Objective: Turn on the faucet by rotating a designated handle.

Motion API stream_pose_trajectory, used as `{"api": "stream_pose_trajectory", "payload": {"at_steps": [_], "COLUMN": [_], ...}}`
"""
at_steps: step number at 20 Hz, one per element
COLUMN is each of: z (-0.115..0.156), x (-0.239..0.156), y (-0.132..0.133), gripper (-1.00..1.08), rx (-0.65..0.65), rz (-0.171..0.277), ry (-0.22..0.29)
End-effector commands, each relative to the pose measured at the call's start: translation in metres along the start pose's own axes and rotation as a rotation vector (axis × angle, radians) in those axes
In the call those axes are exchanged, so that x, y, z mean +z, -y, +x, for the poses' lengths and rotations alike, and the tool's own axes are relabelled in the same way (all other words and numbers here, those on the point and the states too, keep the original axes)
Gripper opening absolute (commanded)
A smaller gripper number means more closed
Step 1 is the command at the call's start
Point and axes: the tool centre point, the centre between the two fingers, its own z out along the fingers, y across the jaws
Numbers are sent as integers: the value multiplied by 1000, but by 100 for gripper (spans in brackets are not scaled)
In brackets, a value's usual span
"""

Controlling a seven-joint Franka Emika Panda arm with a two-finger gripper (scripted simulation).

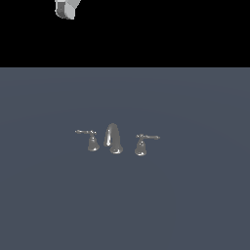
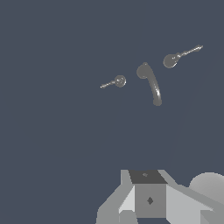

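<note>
handle point(image 1: 90, 138) — chrome bell base, thin lever | claw point(image 2: 148, 199) — grip state unclear

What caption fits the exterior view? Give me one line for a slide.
Three-piece chrome faucet on a grey floor, the left-lever handle untouched; only a fragment of the arm shows at the top edge.

Two handles point(image 1: 91, 139) point(image 1: 142, 144), one spout point(image 1: 113, 138)
</note>
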Motion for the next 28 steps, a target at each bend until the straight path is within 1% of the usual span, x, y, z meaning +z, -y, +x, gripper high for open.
{"api": "stream_pose_trajectory", "payload": {"at_steps": [1, 8, 12, 15, 21, 24, 28], "z": [13, 47, 66, 80, 106, 119, 136], "x": [19, 75, 108, 133, 183, 206, 235], "y": [11, 35, 44, 49, 55, 55, 54], "gripper": [-100, -100, -100, -100, -100, -100, -100], "rx": [82, 318, 456, 559, 761, 858, 980], "rz": [10, 11, 1, -9, -31, -40, -46], "ry": [20, 50, 48, 37, -11, -49, -113]}}
